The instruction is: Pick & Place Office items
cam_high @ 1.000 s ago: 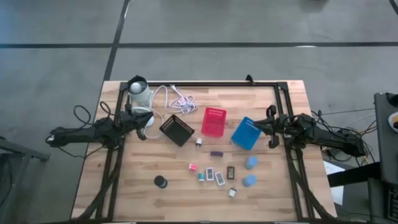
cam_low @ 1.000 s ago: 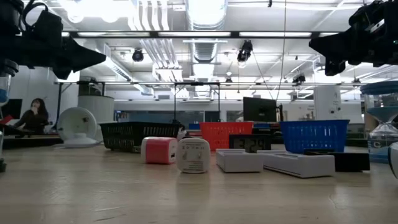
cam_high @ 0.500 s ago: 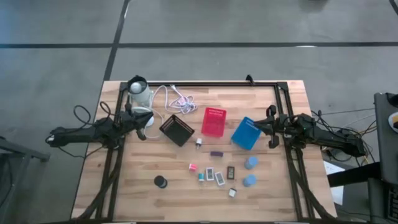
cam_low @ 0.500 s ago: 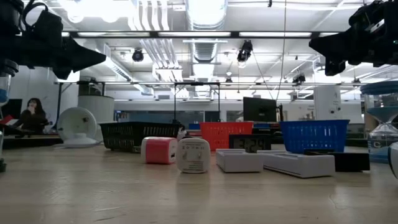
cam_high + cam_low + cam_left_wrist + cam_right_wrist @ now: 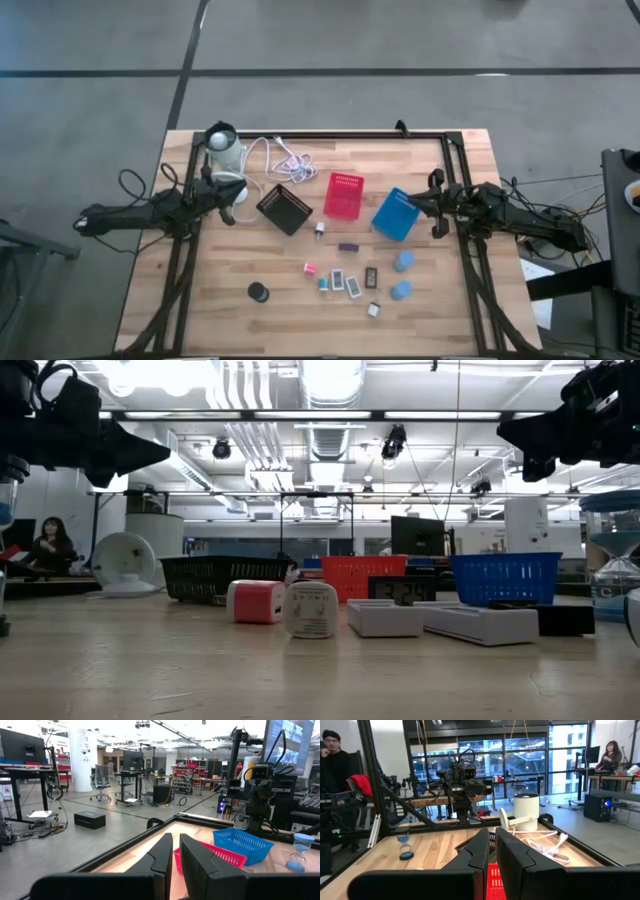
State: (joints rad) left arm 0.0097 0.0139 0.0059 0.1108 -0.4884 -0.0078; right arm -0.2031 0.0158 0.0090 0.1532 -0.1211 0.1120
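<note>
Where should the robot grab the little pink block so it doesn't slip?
Probably from straight above, pinching two opposite flat sides of the pink block. It sits low on the table with bare wood around it, and the teal block lies apart from it, so the fingers should have room to close.

Wooden table carrying three mesh bins in a row: black, red, blue. White lamp with cable sitting at the far left corner. Small office items lying scattered nearer the front edge.
</note>
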